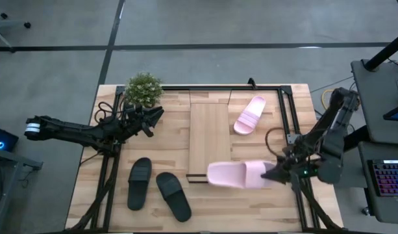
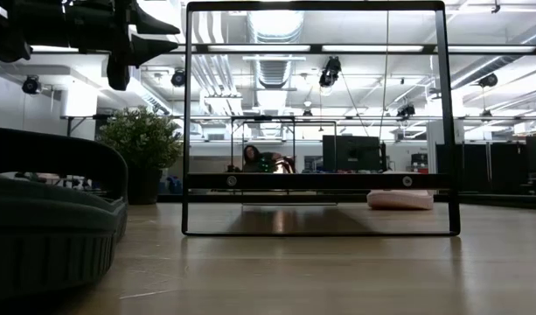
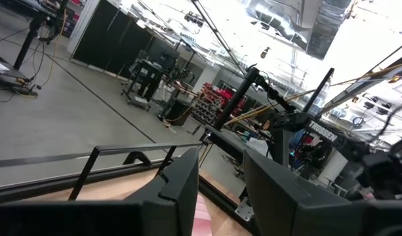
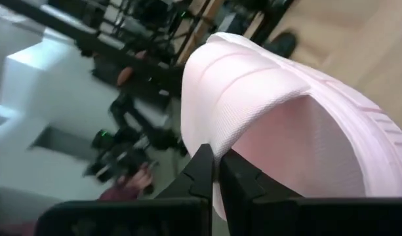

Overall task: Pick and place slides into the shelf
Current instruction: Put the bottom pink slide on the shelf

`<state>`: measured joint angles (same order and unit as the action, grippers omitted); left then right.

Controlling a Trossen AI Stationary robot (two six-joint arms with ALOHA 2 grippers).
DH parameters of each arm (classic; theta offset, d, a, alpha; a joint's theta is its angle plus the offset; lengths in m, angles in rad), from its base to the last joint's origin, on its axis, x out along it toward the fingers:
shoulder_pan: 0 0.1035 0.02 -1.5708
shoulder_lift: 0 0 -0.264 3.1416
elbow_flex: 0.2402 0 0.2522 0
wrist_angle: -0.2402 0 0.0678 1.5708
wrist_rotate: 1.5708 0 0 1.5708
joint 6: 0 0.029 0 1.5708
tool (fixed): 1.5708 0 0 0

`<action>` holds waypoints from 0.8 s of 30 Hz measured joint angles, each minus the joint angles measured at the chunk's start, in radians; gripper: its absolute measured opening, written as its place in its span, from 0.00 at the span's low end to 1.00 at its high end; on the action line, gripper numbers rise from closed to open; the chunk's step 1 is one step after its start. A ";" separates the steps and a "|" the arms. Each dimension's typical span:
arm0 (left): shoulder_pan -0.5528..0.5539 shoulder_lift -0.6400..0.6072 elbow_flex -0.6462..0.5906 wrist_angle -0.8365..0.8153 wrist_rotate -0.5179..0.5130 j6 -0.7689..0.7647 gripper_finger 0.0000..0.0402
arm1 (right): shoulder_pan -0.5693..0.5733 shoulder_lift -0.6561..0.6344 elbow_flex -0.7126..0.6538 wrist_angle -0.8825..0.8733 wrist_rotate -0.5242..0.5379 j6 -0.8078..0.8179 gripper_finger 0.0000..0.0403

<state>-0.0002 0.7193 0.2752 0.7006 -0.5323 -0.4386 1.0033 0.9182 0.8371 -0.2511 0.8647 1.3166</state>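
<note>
So: my right gripper (image 1: 274, 173) pinches a pale pink foam slide (image 1: 237, 174), lifted beside the long light-wood shelf (image 1: 208, 133). Shelf holds nothing; other pink slide (image 1: 249, 115) and both black slides (image 1: 158, 190) remain. Left gripper (image 1: 149, 121) idles, fingers apart.

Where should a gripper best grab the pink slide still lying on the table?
By the strap's edge, from above. That pink slide lies flat, sole down, right of the shelf, so its broad raised strap gives something thin to pinch, as the right gripper does.
</note>
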 joint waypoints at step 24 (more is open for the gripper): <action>0.000 0.000 -0.003 -0.001 0.000 0.000 0.27 | -0.667 -0.065 -0.030 -0.103 -0.484 -0.166 0.02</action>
<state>-0.0002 0.7195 0.2723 0.6998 -0.5323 -0.4382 0.3368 0.8537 0.8072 -0.3541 0.3810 1.1507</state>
